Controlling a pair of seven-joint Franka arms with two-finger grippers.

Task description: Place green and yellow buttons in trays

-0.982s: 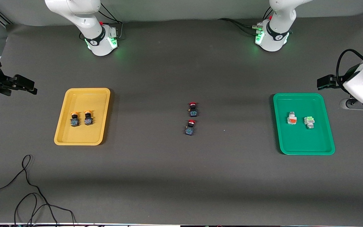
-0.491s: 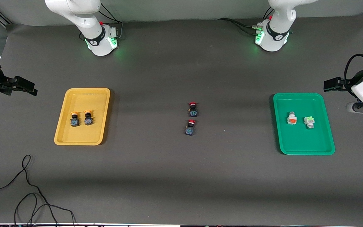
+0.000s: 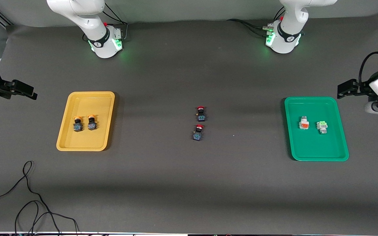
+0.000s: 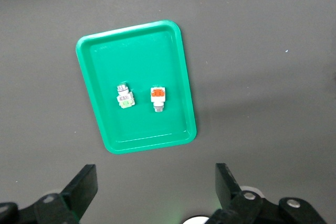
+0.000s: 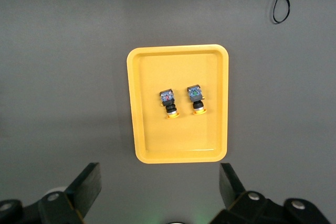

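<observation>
Left wrist view shows the left gripper (image 4: 152, 192) spread wide and empty, high over the green tray (image 4: 181, 77); the right gripper (image 5: 160, 192) hangs likewise released above the yellow tray (image 5: 137, 129). Sorting looks unfinished, though both arms stay clear for now. Glossy rimmed trays hold two whitish blocks (image 4: 140, 98) and two yellow-capped switches (image 5: 182, 100); red-capped switches (image 3: 199, 123) sit mid-table.

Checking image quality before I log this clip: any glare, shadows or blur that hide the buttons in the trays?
Front view: even light, soft shadow bands across the table, green glow at both bases; buttons sharp but tiny. Left wrist view: green tray crisp, no glare. Right wrist view: yellow tray evenly lit, faint sheen.
</observation>
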